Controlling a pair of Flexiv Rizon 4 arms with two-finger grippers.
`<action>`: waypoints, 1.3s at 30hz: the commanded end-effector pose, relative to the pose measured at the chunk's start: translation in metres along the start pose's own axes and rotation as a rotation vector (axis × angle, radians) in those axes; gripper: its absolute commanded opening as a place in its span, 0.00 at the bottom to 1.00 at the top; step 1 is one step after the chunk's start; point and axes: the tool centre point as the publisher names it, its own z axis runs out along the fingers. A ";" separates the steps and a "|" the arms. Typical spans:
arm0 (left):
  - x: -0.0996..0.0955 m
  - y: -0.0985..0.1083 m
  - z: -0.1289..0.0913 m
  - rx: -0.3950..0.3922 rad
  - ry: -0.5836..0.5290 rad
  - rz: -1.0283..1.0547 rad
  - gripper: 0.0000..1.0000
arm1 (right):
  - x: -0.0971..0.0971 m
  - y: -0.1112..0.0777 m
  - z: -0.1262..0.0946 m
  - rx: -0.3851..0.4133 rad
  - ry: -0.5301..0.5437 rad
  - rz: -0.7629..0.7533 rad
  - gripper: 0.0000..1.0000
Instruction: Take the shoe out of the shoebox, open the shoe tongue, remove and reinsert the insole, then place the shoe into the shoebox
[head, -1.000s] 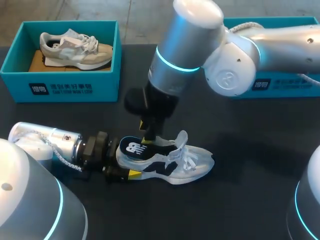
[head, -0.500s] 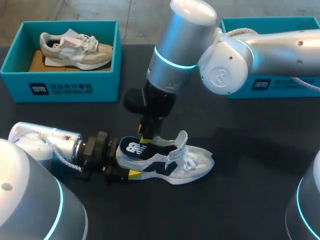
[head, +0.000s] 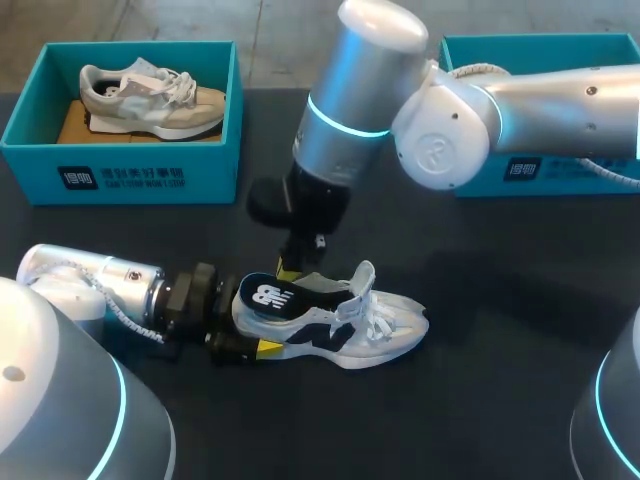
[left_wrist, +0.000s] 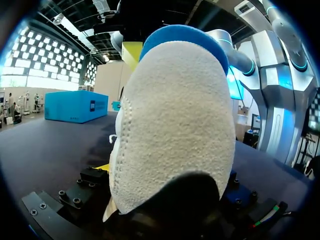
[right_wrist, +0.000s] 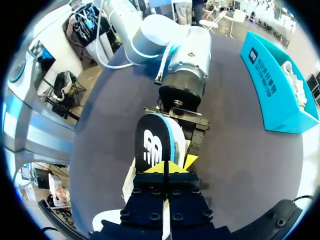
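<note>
Shoe (head: 335, 325) lying on table (head: 500, 400), outside shoebox (head: 560, 180), heel clamped in left gripper (head: 250, 325). Right gripper (right_wrist: 165, 167) pinched tight on insole (right_wrist: 152, 147) edge. Risks: thin pinch slipping off; insole buckling against collar, dragging shoe from clamp

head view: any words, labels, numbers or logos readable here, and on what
Teal cardboard shoebox holding a beige sneaker: dark label, white characters over a line of small capitals, too blurred to read.
Second teal shoebox, far right: same label, too small to read.
Dark blue insole in the white and navy sneaker: white logo mark, no readable word.
No numbers.
</note>
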 end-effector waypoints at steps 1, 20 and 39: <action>-0.001 0.002 -0.001 0.001 -0.001 0.000 0.00 | 0.000 -0.002 -0.009 0.006 -0.004 0.001 0.00; -0.001 0.002 -0.001 0.001 -0.001 0.000 0.00 | 0.001 0.000 -0.042 0.020 -0.027 -0.021 0.19; -0.001 0.002 -0.001 0.001 -0.001 0.000 0.00 | -0.001 0.005 -0.052 0.019 -0.013 -0.049 0.43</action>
